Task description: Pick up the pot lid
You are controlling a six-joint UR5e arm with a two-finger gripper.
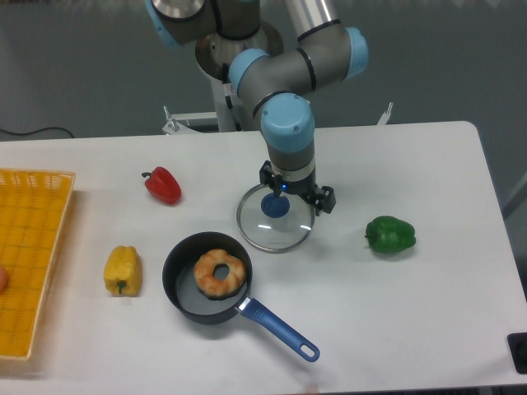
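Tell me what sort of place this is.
Probably a robotics lab or test area made up as a play kitchen: a robot arm stands over a white table holding a pan with a doughnut in it, a glass lid and toy-like peppers.

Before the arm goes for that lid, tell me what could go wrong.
Off-centre grasp: in this view the blue knob on the lid is not centred between the open claw's fingers, so closing here might miss it or knock it.

Bumped pan: the black pan's rim sits very close to the lid's edge, so a sideways drag could push into it.

Slipping: the clear lid looks smooth, so a grip off the knob may not hold.
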